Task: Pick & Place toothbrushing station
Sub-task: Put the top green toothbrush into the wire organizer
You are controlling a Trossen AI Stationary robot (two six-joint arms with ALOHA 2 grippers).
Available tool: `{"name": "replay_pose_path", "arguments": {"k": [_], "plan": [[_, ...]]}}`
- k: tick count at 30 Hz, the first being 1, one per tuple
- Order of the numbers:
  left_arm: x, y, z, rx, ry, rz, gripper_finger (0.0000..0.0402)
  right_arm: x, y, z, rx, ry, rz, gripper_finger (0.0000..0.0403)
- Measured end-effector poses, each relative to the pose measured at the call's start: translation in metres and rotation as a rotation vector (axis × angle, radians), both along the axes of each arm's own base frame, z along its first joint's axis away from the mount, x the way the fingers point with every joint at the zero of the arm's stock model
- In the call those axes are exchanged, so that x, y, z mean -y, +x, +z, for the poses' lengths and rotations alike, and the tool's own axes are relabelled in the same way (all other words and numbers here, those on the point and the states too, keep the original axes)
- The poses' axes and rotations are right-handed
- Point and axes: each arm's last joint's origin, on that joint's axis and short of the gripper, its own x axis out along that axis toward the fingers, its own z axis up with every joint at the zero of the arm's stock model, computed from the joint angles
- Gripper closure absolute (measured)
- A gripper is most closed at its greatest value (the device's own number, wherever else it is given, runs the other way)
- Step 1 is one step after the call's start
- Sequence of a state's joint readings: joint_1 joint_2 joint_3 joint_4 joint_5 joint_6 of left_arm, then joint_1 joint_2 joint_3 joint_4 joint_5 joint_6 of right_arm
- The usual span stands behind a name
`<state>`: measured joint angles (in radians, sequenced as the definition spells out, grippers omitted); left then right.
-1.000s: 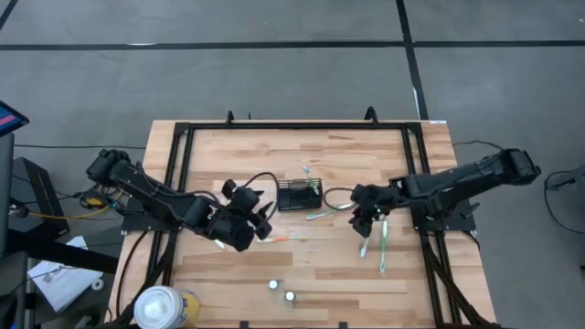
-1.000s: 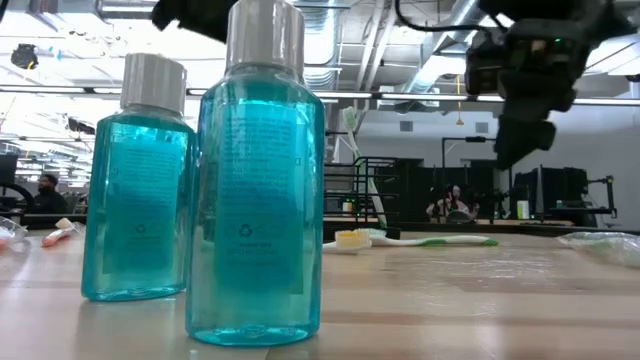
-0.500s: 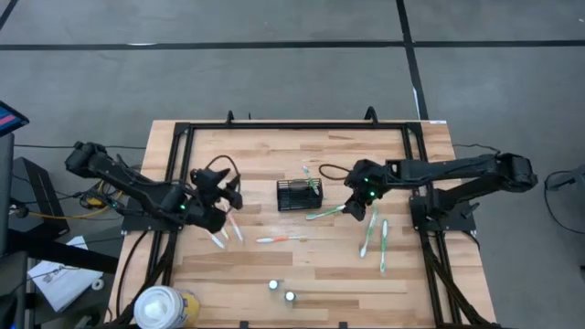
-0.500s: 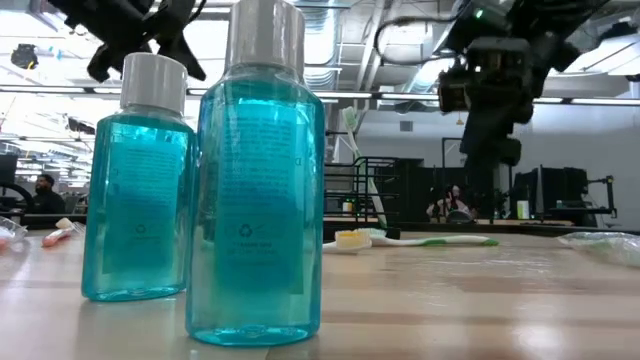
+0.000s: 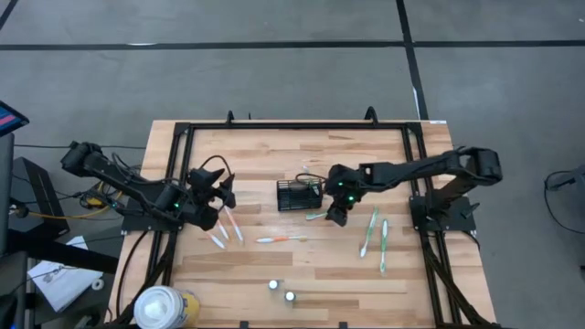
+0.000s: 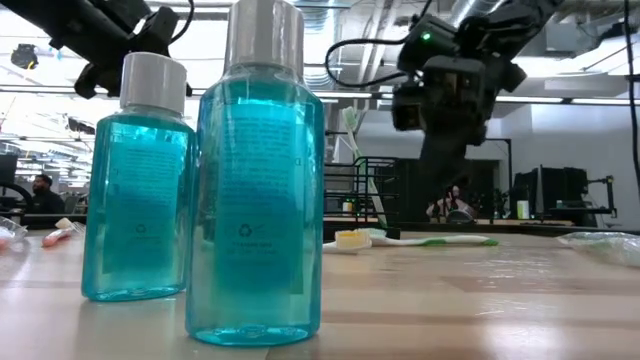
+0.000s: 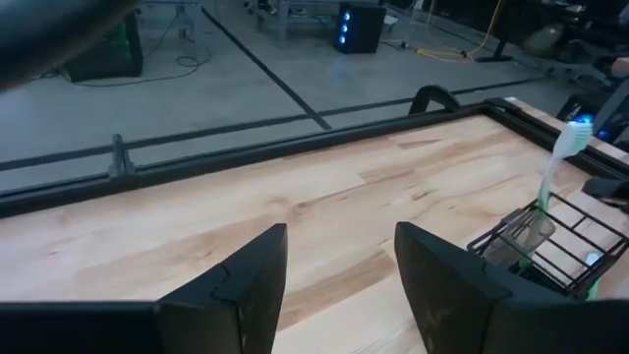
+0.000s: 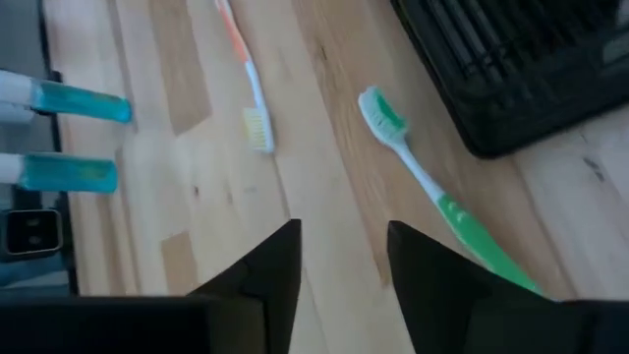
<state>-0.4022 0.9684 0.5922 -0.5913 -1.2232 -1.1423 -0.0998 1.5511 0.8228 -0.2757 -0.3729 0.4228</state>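
The black wire-mesh holder [image 5: 299, 194] stands mid-table. One toothbrush [image 7: 556, 169] stands tilted in it, head up. My right gripper [image 5: 336, 208] hovers open just right of the holder, over a green toothbrush [image 8: 425, 182] that lies flat by the holder's wall [image 8: 511, 69]. An orange-pink toothbrush [image 5: 279, 238] lies nearer the front. Two green toothbrushes [image 5: 376, 236] lie to the right and three more brushes [image 5: 227, 233] to the left. My left gripper [image 5: 218, 194] is open at the table's left, above the wood, and faces the holder [image 7: 550, 251].
Two blue mouthwash bottles [image 5: 281, 291] stand near the front edge and fill the low view [image 6: 255, 180]. A white-and-yellow round container [image 5: 164, 306] sits at the front left corner. A black frame rail [image 5: 302, 126] runs round the table. The orange-pink toothbrush lies between the holder and the bottles.
My left gripper has drawn back toward the table's left edge, away from the orange-pink toothbrush, and sunk a little. My right gripper has gone toward the table's left, from above the two green brushes to beside the holder. No toothbrush has moved.
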Motion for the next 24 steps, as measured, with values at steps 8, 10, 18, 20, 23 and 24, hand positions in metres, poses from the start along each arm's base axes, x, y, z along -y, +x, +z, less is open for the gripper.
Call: {"name": "replay_pose_path", "arguments": {"k": [8, 10, 18, 20, 23, 24], "plan": [[0.000, 0.002, 0.000, 0.004, -0.037, -0.018, 0.0216, 0.001, 0.002, 0.008, 0.024, -0.037, -0.014, 0.0394], [0.000, 0.002, 0.000, 0.004, -0.040, -0.019, 0.0216, 0.002, -0.002, 0.017, 0.058, -0.050, -0.020, 0.0400], [0.001, 0.003, 0.001, 0.017, -0.046, -0.020, 0.0216, 0.010, -0.041, 0.021, -0.059, -0.108, -0.078, 0.0403], [0.001, 0.003, 0.001, 0.021, -0.055, -0.027, 0.0216, 0.006, -0.057, 0.016, -0.081, -0.085, -0.104, 0.0403], [0.003, 0.005, 0.002, 0.039, -0.073, -0.045, 0.0216, -0.005, -0.078, 0.020, -0.048, -0.046, -0.142, 0.0403], [0.004, 0.006, 0.003, 0.037, -0.073, -0.056, 0.0216, -0.009, -0.085, 0.024, -0.024, -0.045, -0.160, 0.0403]]}}
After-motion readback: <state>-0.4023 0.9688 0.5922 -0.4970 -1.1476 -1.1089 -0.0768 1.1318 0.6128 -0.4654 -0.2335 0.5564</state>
